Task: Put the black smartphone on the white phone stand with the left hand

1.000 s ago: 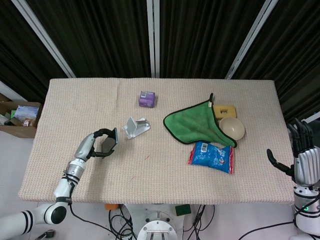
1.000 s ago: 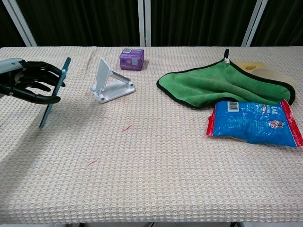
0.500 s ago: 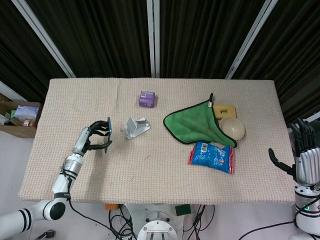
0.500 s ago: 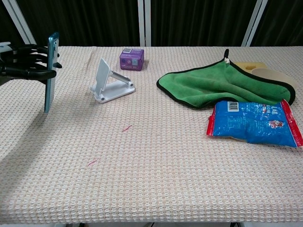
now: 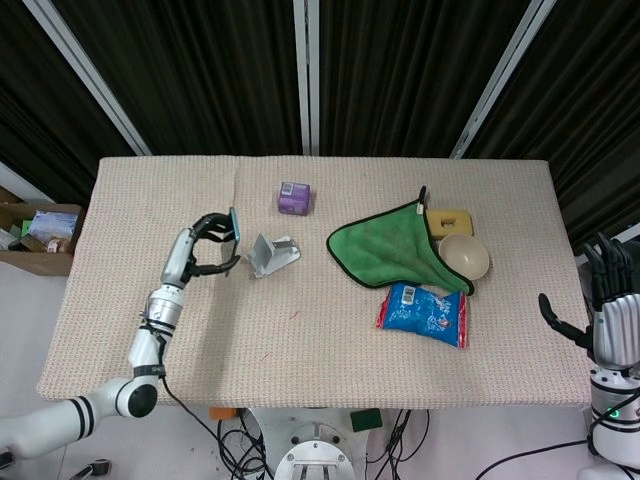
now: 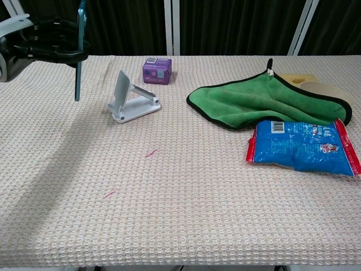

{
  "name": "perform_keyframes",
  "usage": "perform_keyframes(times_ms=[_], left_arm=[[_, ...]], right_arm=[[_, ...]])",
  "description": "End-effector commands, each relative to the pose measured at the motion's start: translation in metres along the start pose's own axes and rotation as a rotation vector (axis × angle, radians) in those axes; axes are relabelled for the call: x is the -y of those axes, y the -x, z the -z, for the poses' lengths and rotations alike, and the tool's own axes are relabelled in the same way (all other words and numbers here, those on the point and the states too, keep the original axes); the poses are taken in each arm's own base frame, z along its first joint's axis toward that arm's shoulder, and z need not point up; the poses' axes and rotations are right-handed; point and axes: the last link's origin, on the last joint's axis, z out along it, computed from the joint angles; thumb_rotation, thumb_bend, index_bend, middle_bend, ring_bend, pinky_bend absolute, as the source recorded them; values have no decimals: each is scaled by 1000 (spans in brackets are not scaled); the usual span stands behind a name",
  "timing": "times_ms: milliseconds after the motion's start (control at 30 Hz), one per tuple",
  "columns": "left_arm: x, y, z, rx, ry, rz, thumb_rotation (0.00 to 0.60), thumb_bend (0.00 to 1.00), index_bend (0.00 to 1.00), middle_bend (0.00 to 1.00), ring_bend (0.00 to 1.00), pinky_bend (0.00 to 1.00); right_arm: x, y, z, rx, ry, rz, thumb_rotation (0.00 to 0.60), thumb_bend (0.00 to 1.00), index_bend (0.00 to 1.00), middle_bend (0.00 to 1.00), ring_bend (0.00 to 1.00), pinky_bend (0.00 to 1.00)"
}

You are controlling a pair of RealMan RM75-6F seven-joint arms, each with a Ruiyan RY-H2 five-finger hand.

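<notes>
My left hand grips the black smartphone edge-on and upright, lifted above the table. It hangs just left of the white phone stand, which sits on the cloth with its back plate tilted up and nothing on it. A small gap separates phone and stand. My right hand stays off the table's right edge, fingers spread and holding nothing.
A purple box stands behind the stand. To the right lie a green cloth, a beige bowl, a yellow block and a blue snack bag.
My left hand has raised the phone and carried it up and to the right, closer to the stand. The right hand has barely moved.
</notes>
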Motion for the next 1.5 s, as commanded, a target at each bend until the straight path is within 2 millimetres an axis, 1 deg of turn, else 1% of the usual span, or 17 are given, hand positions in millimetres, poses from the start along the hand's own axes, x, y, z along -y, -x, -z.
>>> perform_keyframes(times_ms=[33,200,400,733,1033,1300,1500], left_arm=[[-7,14,-10,-12,28,-11,600,356,616,680,458,361],[-8,32,-21,-28,18,9,600,355,616,680,457,360],[-8,50,-28,-51,-9,31,600,355,618,680,457,357],[-3,64,-28,-125,-43,71,600,355,628,680,449,323],[4,77,-22,-151,-42,65,600,355,635,680,445,323],[9,87,-18,-158,-26,43,600,355,609,660,445,323],[14,93,-19,-160,-13,0,600,354,609,660,436,314]], right_arm=[[0,0,0,-1,-1,1,600,332,0,0,0,0],[0,-3,-1,-4,-1,5,600,332,0,0,0,0],[-3,-4,-1,2,9,3,600,332,0,0,0,0],[-6,-4,1,11,19,3,600,332,0,0,0,0],[-11,-5,5,10,32,-2,600,333,0,0,0,0],[-16,-6,7,17,49,-2,600,334,0,0,0,0],[-18,-6,8,21,57,-3,600,349,0,0,0,0]])
